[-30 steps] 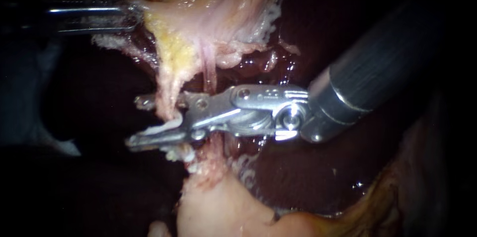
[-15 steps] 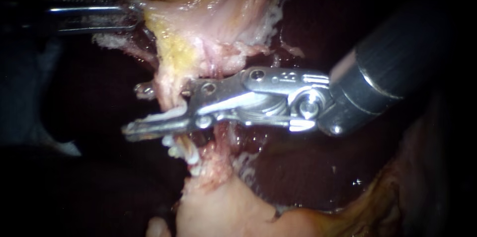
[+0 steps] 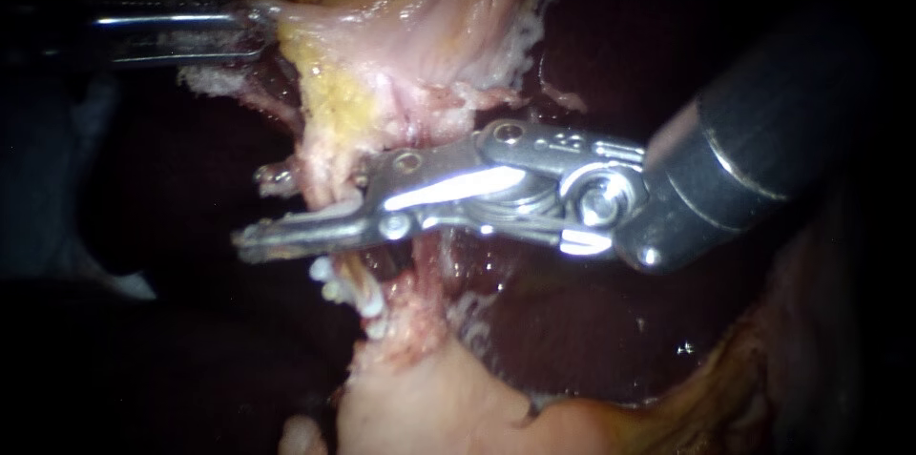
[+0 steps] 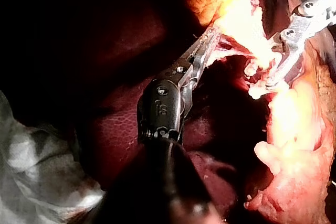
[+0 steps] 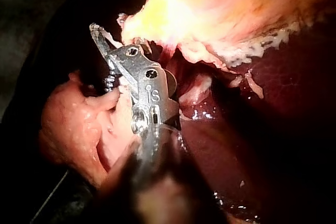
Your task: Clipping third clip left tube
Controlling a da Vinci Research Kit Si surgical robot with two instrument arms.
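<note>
My right instrument [image 3: 256, 209] comes in from the right with its jaws open astride the left tube [image 3: 320, 155], one jaw behind it and one in front. A white clip [image 3: 322, 217] lies along the front jaw. Just below the jaws, white clips [image 3: 336, 285] sit on the same tube. My left instrument [image 3: 256, 28] is shut on the pale edge of the gallbladder [image 3: 410, 16] and holds it taut. In the left wrist view these jaws [image 4: 210, 43] grip the bright tissue. The right wrist view shows my right instrument [image 5: 102, 51] against the yellow tissue.
Dark red liver [image 3: 572, 321] lies behind and to the right of the tube. A pale pink mass of tissue [image 3: 429, 407] fills the lower middle. Yellow fatty tissue [image 3: 334, 97] hangs above the jaws.
My right instrument has slid up along the tube, uncovering the white clips below its jaws. The left instrument has kept its hold and place.
</note>
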